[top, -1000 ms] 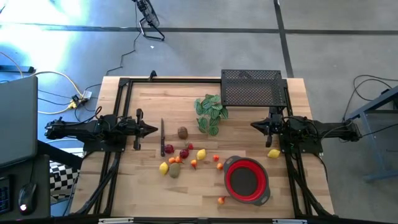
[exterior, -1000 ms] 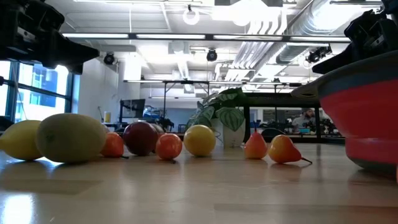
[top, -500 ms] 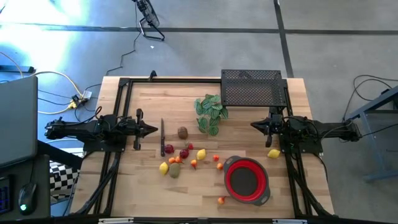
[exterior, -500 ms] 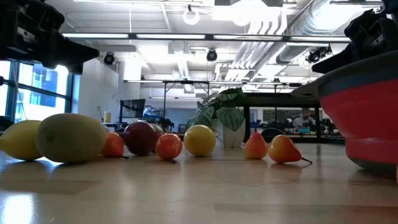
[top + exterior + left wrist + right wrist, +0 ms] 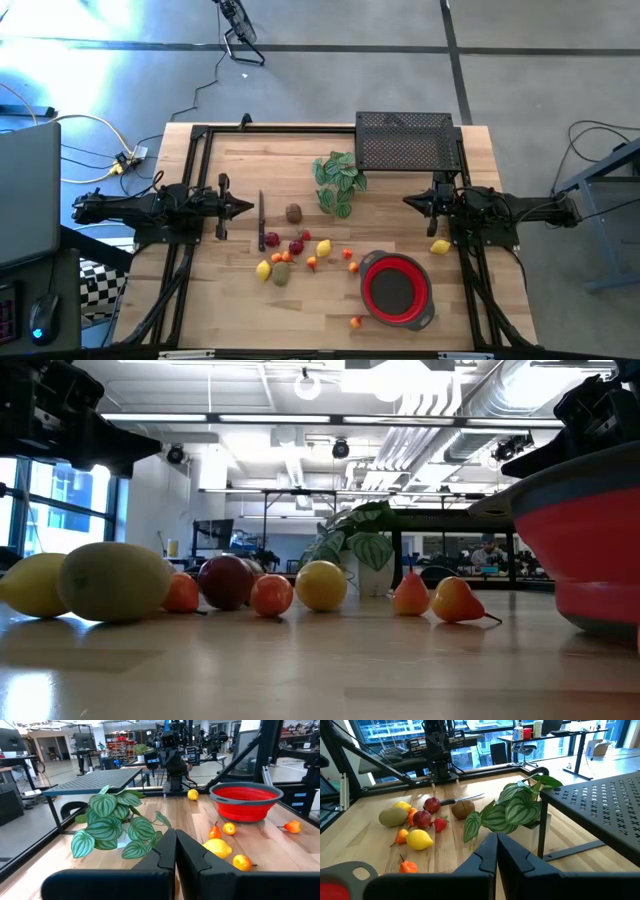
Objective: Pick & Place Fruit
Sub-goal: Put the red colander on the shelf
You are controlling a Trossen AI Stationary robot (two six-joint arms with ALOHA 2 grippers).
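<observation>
**Fruit scattered, both arms idle**

Wooden table (image 5: 230, 310) carries the fruit (image 5: 296, 247) clustered mid-table near a knife (image 5: 262, 221); one lemon (image 5: 440, 246) lies by the right arm, one orange piece (image 5: 356, 321) beside the red bowl (image 5: 397, 289). Left gripper (image 5: 246, 208) and right gripper (image 5: 408, 201) hover at opposite sides, fingers clenched, grasping nothing.

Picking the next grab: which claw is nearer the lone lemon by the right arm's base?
Right. The right claw sits just above-left of that lemon in the high view; the left claw is far across the table.
</observation>
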